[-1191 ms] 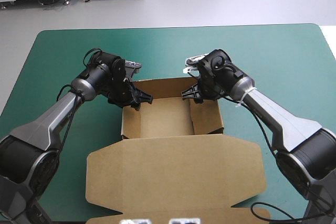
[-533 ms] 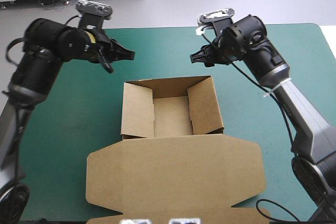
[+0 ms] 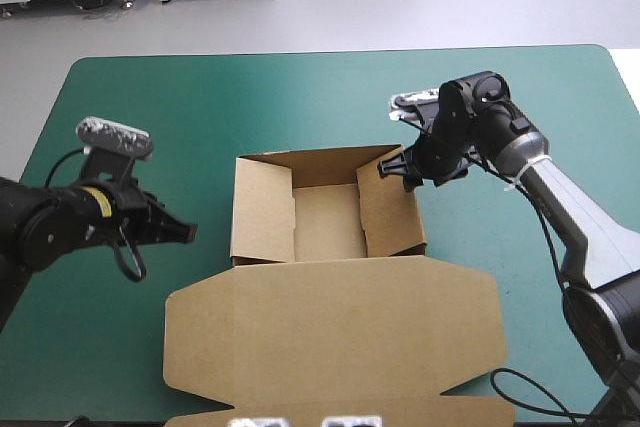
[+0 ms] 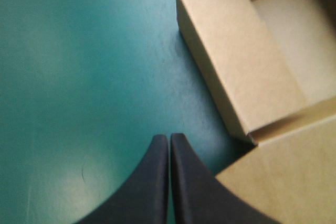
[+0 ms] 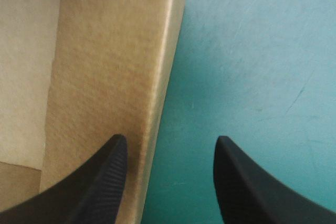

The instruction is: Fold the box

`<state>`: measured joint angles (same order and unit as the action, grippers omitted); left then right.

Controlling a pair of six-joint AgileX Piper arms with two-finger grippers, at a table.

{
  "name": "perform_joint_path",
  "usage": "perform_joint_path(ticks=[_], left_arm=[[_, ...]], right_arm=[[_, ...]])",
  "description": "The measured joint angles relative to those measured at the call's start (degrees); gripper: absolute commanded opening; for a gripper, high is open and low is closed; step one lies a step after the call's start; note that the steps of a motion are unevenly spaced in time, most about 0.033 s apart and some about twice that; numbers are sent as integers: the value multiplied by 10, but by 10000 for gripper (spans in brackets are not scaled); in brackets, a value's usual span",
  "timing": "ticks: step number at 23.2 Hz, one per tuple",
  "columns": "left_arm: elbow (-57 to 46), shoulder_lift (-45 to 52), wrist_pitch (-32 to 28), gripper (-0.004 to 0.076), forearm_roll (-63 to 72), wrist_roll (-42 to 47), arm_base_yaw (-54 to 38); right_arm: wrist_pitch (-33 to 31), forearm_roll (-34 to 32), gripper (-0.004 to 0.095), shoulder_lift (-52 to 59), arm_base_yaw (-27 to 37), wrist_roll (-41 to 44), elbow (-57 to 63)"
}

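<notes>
Brown box (image 3: 330, 332) under right fingers (image 5: 100, 182)

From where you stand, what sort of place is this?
Probably a robot laboratory or test bench: the left gripper and right gripper reach over a table with a teal-green cover, beside a partly folded brown box.

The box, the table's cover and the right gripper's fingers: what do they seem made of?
The box: matte brown board, probably cardboard, with sharp creases and a fibrous grain. The cover: teal-green, smooth, faintly shiny with fine scratches; perhaps a vinyl or rubber mat, I cannot tell which. The right gripper's fingers: black, finely ribbed, likely rubber or plastic.
</notes>
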<state>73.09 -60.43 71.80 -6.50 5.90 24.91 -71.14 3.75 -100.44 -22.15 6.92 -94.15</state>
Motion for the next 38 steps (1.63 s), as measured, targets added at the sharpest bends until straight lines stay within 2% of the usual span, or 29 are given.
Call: perform_joint_path(ticks=[6,8,9,10,14,18,20,23,28,30,38], left_arm=[[-179,117,-34,-9,1,28,0],[-243,170,-39,-9,1,40,0],[-262,186,-39,-9,1,44,0],[-298,216,-39,-9,3,54,0],[-387,284,-49,-9,9,75,0],[-446,342,-53,-9,38,77,0],[-449,361,-58,-9,50,77,0],[-449,373,-64,-9,51,77,0],[-449,373,-64,-9,51,77,0],[-449,373,-64,-9,51,77,0],[-449,374,-64,-9,52,77,0]], right_arm=[[51,63,443,0,0,-30,69],[69,73,283,0,0,-34,77],[71,73,89,-1,0,-34,78],[73,72,3,-5,0,-38,79],[60,62,-18,-21,6,-42,74],[39,19,-18,-28,20,-19,46],[16,-37,-18,-32,63,-19,23],[9,-63,-18,-13,156,-28,13],[10,-64,-18,-5,266,-44,13],[10,-64,-18,-5,333,-69,13],[12,-62,-18,-17,504,-84,13]])
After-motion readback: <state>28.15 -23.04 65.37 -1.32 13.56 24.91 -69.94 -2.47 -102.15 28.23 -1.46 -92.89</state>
